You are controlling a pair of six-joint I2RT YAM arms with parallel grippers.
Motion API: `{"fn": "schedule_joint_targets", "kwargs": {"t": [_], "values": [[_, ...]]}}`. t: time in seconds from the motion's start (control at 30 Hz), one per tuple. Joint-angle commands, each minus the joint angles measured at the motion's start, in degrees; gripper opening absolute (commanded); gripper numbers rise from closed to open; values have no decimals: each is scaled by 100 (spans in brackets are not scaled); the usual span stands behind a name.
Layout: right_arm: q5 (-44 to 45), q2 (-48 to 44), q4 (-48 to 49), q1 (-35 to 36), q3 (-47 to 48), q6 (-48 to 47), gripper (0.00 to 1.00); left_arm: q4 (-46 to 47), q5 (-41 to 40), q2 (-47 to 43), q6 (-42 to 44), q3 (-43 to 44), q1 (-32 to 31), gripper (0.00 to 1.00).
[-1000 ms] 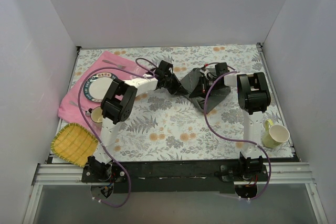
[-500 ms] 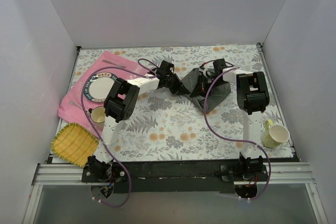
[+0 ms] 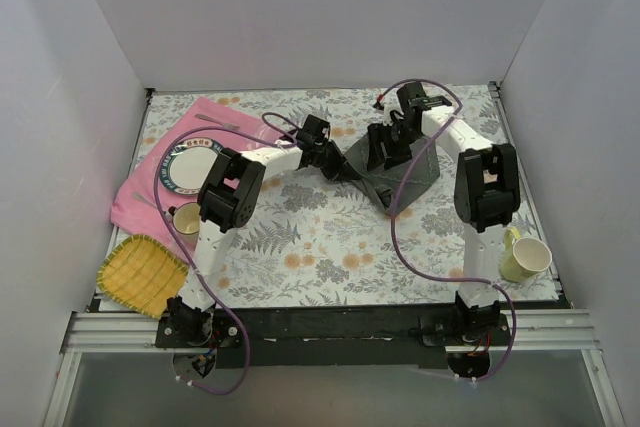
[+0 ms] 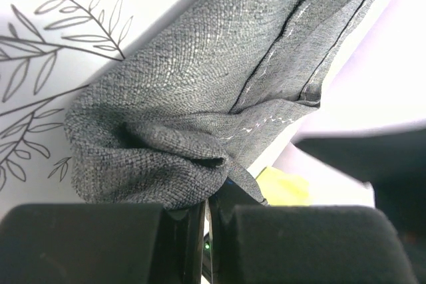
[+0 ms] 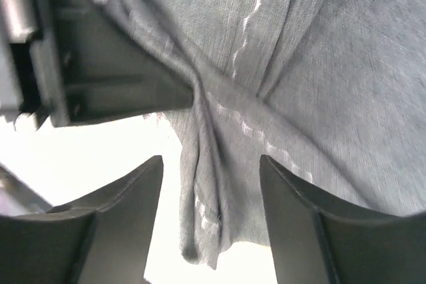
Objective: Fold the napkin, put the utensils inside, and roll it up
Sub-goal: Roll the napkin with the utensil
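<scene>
Bases of both arms sit at the near edge, with a yellow woven tray (image 3: 140,272) near left and a pale yellow mug (image 3: 527,257) near right on the floral table cover (image 3: 320,247). Further in, the napkin (image 3: 412,175) lies bunched right of centre, creased and partly gathered, not laid in a clean fold. The left gripper (image 4: 206,207) is clenched on a puckered corner of the cloth at its left end. The right gripper (image 5: 210,164) moves with jaws parted, raised above the napkin; no cloth is between the fingers. Beyond and to the left, a plate (image 3: 190,169) rests on a pink placemat (image 3: 150,187), with a small cup (image 3: 185,217) just beside its near edge. Thin pale streaks at the placemat's far side appear to be the utensils (image 3: 232,129), too small to confirm, well apart from the napkin. Assessment: folding is in hand and incomplete; no cutlery is inside the cloth; loading and rolling are outstanding.
</scene>
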Motion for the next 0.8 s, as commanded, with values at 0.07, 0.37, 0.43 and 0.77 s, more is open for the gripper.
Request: {"fn": "schedule_joint_targets", "kwargs": {"t": [0.07, 0.37, 0.43, 0.77], "values": [[1590, -1363, 362, 656, -1208, -537, 74, -1017, -441, 492, 201, 17, 116, 0], [2970, -1637, 837, 1333, -1809, -809, 80, -1079, -309, 501, 148, 105, 116, 0], [3381, -1584, 847, 1465, -1818, -871, 79, -1070, -283, 501, 131, 131, 108, 0], [3463, -1504, 970, 1685, -2011, -783, 70, -1114, -230, 536, 43, 324, 108, 0]]}}
